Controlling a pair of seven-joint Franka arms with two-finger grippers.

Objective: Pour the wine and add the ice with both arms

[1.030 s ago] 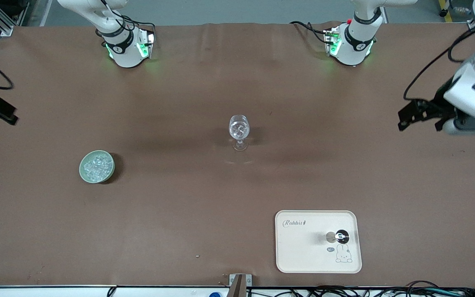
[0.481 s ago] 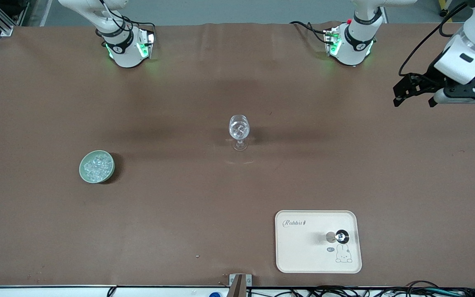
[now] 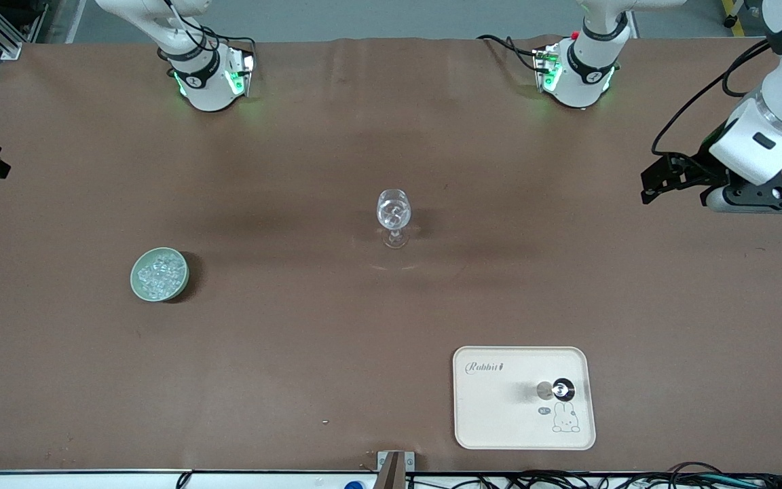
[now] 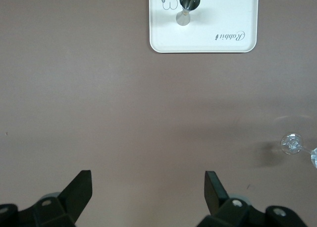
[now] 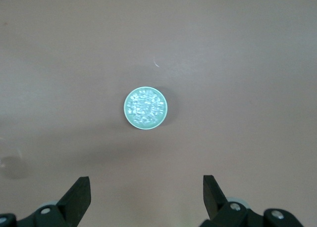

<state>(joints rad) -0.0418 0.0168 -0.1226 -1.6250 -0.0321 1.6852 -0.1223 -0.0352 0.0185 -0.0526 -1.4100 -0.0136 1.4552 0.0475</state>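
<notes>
In the front view, a brown table (image 3: 296, 339) is seen from above, with 2 white arm bases along its top edge. A wine glass (image 3: 393, 216) stands upright near the middle, with no ice visible in its bowl; any wine in it cannot be made out. A pale green bowl (image 3: 159, 274) heaped with ice (image 3: 158, 272) sits toward the right arm's end. A cream tray (image 3: 499, 421) with a small dark-topped metal cup (image 3: 558, 390) on it lies nearer the camera, toward the left arm's end. The left gripper (image 3: 659, 182) hangs over bare table at its own end, holding nothing. In the left wrist view, its fingers (image 4: 81, 187) are spread wide over bare table. In the right wrist view, the right gripper (image 5: 146, 192) is spread wide, empty, high above the bowl.
</notes>
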